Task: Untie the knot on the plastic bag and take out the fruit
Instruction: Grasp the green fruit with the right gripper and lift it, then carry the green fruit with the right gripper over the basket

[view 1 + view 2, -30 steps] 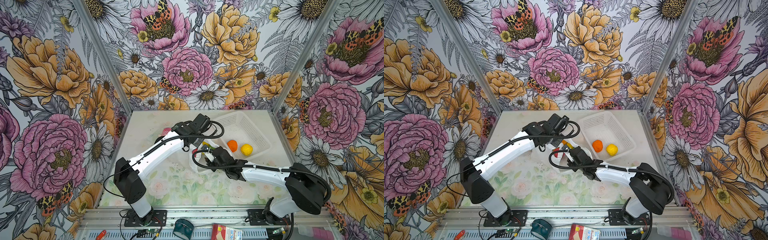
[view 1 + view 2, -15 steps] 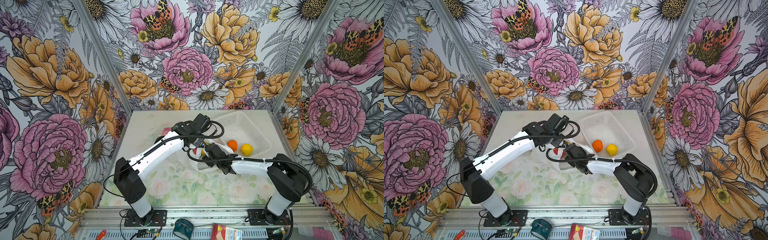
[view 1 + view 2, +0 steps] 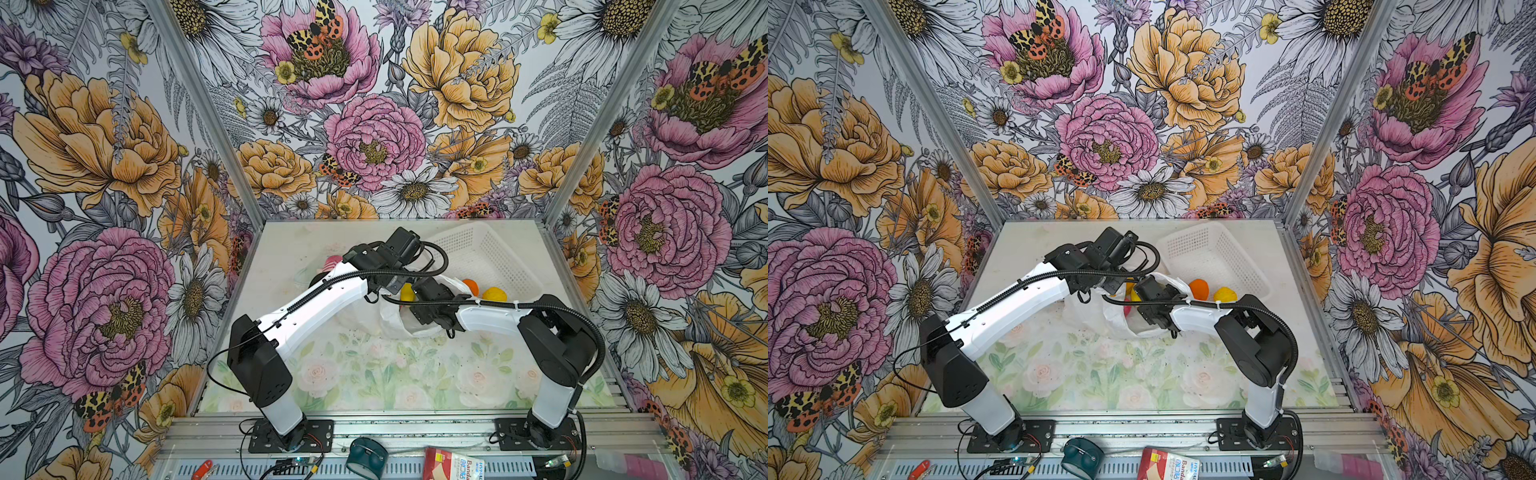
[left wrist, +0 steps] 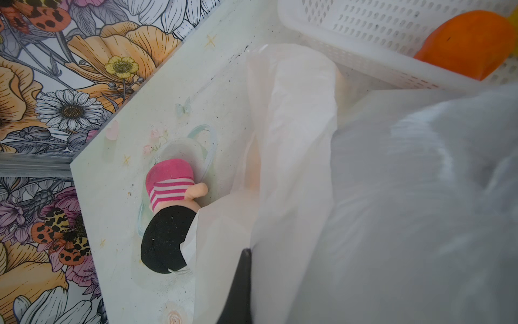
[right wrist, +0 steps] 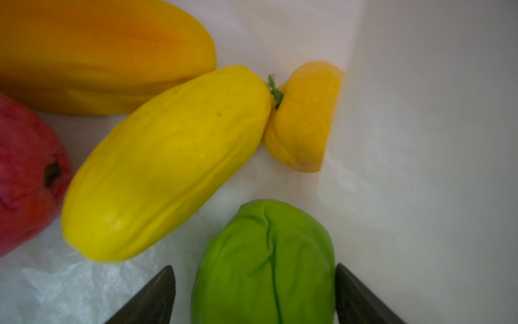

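The thin white plastic bag (image 3: pixel 390 320) (image 3: pixel 1100 320) lies mid-table with its mouth lifted. My left gripper (image 4: pixel 251 263) is shut on the bag's film (image 4: pixel 294 140); only one black finger (image 4: pixel 242 283) shows. My right gripper (image 5: pixel 253 270) is inside the bag, open, with a green fruit (image 5: pixel 266 261) between its jaws. Beside it lie a long yellow fruit (image 5: pixel 168 165), a ribbed orange-yellow one (image 5: pixel 98 50), a small orange-yellow one (image 5: pixel 302 117) and a red one (image 5: pixel 25 174). The knot is out of view.
A white perforated basket (image 3: pixel 478 249) (image 3: pixel 1204 245) at the back right holds an orange fruit (image 3: pixel 471 286) and a yellow fruit (image 3: pixel 493 294). A pink-and-white striped toy with a black part (image 4: pixel 171 182) lies on the table behind the bag. Flowered walls close three sides.
My right arm has pushed further into the bag and its jaws have spread apart. The left gripper has kept its hold on the bag's edge.
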You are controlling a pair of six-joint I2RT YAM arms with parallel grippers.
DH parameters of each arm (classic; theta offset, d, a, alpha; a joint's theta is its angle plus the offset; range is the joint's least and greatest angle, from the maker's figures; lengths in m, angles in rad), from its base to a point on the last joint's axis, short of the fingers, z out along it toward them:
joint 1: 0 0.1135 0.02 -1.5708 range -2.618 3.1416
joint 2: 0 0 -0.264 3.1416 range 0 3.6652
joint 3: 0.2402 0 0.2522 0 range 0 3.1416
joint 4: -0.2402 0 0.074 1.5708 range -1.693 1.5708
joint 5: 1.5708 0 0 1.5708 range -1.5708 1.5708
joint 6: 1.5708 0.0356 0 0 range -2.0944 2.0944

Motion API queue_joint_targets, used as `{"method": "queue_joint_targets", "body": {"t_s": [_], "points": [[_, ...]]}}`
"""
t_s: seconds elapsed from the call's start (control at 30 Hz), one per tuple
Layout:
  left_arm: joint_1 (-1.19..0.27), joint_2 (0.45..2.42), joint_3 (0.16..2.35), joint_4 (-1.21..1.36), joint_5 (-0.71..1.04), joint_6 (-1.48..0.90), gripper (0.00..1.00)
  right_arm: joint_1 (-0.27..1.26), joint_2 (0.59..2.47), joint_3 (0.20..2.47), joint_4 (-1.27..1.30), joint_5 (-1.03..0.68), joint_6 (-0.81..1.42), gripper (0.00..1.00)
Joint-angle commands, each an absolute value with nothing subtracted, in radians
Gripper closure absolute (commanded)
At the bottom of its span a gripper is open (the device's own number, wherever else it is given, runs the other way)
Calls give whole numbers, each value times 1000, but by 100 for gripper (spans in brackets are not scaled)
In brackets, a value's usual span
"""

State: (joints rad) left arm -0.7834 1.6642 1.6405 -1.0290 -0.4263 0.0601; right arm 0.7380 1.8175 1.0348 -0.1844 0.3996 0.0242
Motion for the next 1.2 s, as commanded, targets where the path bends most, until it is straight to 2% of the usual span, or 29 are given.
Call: {"method": "queue_joint_targets", "body": {"t_s": [0.0, 0.17, 0.33, 0.57, 0.9, 1.03, 1.17], "points": [[-788, 1674, 1631, -1034, -429, 74, 100, 730, 1849, 1078, -228, 406, 55, 14], [-788, 1673, 1631, -1033, -429, 74, 100, 726, 1826, 1071, -231, 373, 58, 32], [-788, 1675, 1631, -1034, -427, 74, 100, 724, 1744, 1032, -220, 317, 69, 43], [-787, 1675, 1632, -1034, -429, 73, 100, 726, 1553, 918, -120, 169, 84, 54], [-787, 1676, 1631, -1034, -430, 74, 100, 727, 1196, 686, 70, -85, 97, 62], [-788, 1675, 1632, -1034, -431, 74, 100, 724, 1049, 600, 129, -113, 119, 67], [-788, 1675, 1631, -1035, -431, 73, 100, 718, 890, 530, 144, -69, 142, 72]]}}
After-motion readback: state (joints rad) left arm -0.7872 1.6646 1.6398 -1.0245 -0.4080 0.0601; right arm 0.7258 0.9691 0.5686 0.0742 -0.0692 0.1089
